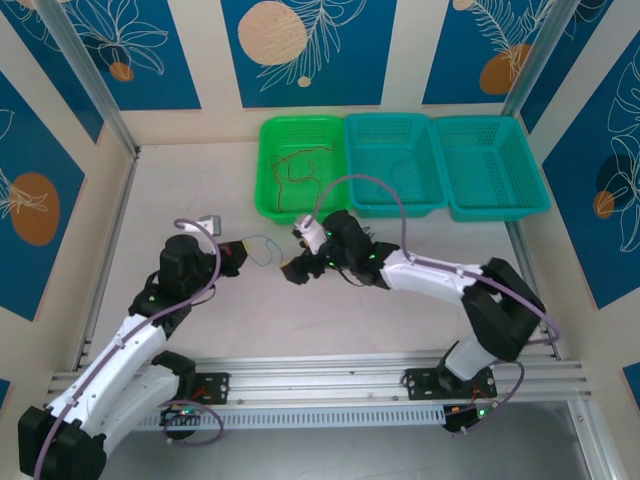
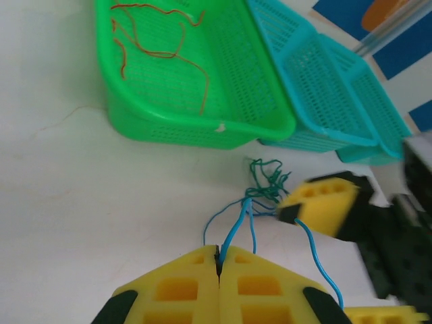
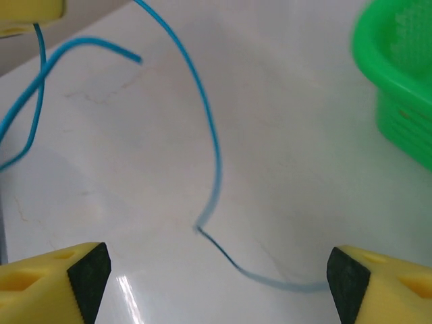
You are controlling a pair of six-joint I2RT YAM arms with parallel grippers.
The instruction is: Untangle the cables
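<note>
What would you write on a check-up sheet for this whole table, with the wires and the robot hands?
Surface: pale, glossy table.
Job's things: blue wires run into a green wire tangle in front of the baskets; red-brown wires lie in the green basket.
Clutter: nothing seen.
Grippers: left gripper shut on the blue wires; right gripper open, holding nothing.
Cables: thick purple arm cables loop over both arms.
Surroundings: two teal baskets beside the green one; blue patterned walls.
</note>
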